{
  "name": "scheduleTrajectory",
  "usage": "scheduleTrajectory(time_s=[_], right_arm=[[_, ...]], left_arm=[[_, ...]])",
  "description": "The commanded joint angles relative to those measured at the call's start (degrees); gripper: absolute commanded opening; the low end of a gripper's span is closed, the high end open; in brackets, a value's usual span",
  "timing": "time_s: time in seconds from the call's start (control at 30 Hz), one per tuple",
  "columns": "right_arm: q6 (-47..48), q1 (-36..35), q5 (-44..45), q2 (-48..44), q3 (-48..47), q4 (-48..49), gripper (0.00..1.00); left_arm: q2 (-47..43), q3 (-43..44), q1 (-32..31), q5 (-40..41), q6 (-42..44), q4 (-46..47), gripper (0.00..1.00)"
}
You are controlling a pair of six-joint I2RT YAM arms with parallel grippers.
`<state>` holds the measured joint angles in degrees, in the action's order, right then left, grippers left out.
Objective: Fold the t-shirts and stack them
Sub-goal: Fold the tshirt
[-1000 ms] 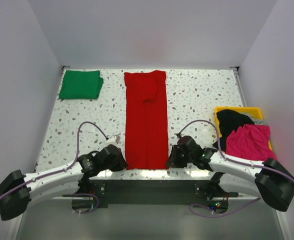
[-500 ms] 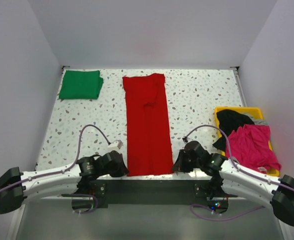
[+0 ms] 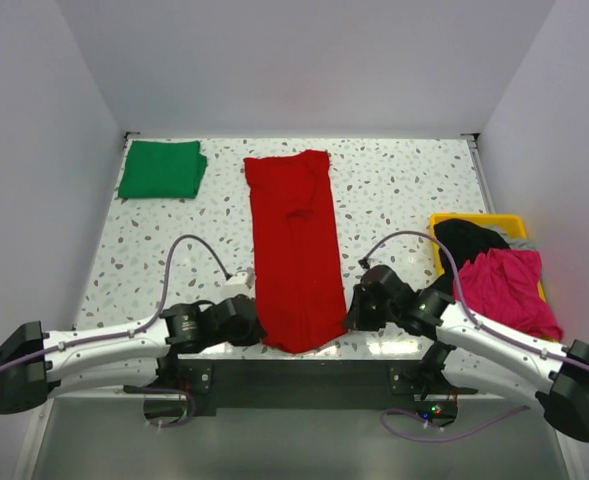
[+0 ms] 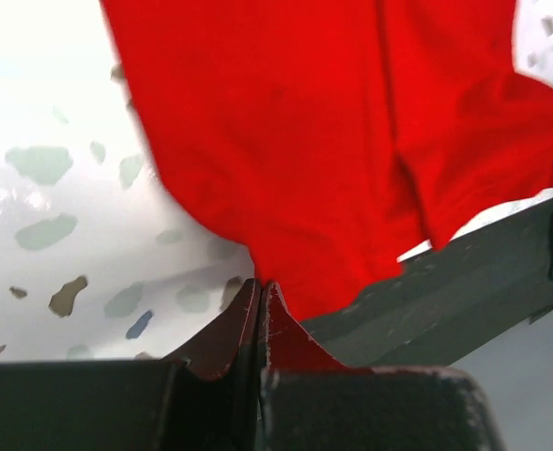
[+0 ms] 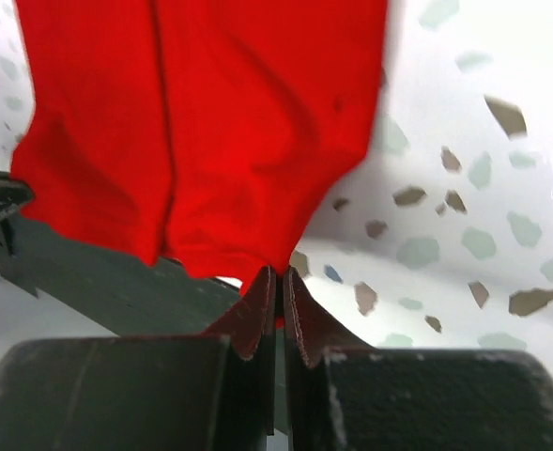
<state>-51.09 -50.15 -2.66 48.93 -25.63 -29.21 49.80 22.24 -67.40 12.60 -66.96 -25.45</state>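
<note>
Red shirt (image 3: 292, 240) pinched at both near corners
My left gripper (image 4: 260, 291) and right gripper (image 5: 278, 282) are each clamped on its hem; the long strip lies left of the yellow tray (image 3: 504, 218). It looks like light, limp cloth (sagging between my grips), so I judge the corners the best hold.

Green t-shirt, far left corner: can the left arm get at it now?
Probably not yet: the left gripper is shut on the red t-shirt; otherwise only bare table lies before the green t-shirt.
</note>
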Motion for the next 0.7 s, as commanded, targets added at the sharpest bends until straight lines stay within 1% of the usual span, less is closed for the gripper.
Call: scheduleTrajectory(time_s=[0.0, 0.07, 0.1, 0.13, 0.17, 0.23, 0.27, 0.3, 0.33, 0.4, 0.47, 0.5, 0.67], right_arm=[[4.4, -0.1, 4.8, 4.8, -8.2, 1.4, 0.0], [6.3, 0.0, 6.1, 9.8, -11.1, 2.1, 0.0], [6.9, 0.1, 8.0, 11.4, -14.3, 2.1, 0.0], [7.6, 0.4, 8.6, 13.4, -15.8, 2.2, 0.0], [9.0, 1.1, 8.7, 16.8, -17.3, 2.5, 0.0], [10.1, 4.0, 8.4, 20.3, -21.3, 3.5, 0.0], [11.4, 5.2, 7.8, 23.5, -22.4, 4.1, 0.0], [11.8, 8.2, 6.9, 24.9, -24.6, 4.4, 0.0], [12.3, 9.6, 5.5, 26.2, -25.7, 5.4, 0.0], [13.6, 12.8, 5.5, 30.2, -29.1, 6.2, 0.0], [14.4, 15.0, 4.9, 33.1, -31.8, 6.3, 0.0], [14.7, 15.6, 5.0, 35.9, -34.6, 6.3, 0.0], [15.8, 18.9, 3.1, 43.8, -42.3, 6.3, 0.0]], left_arm=[[3.3, 6.7, 2.0, 5.1, 3.6, 0.6, 0.0], [5.0, 7.9, 6.5, 4.1, 7.1, 1.8, 0.0], [6.5, 8.8, 8.4, 2.4, 8.3, 4.0, 0.0], [7.2, 9.1, 11.9, 1.6, 9.4, 5.1, 0.0], [8.0, 9.6, 13.3, 1.5, 11.1, 6.1, 0.0], [10.5, 12.0, 17.1, 1.0, 12.6, 7.3, 0.0], [11.3, 13.0, 18.1, 1.2, 13.8, 7.4, 0.0], [12.9, 14.7, 19.0, 1.6, 14.4, 8.0, 0.0], [13.7, 15.4, 21.2, 1.8, 14.8, 8.4, 0.0], [16.4, 17.5, 23.4, 1.5, 16.2, 10.1, 0.0], [18.7, 19.8, 26.4, 1.4, 17.5, 11.4, 0.0], [21.1, 20.7, 28.0, 1.5, 17.8, 11.7, 0.0], [28.1, 25.7, 31.5, 1.9, 19.7, 13.1, 0.0]])
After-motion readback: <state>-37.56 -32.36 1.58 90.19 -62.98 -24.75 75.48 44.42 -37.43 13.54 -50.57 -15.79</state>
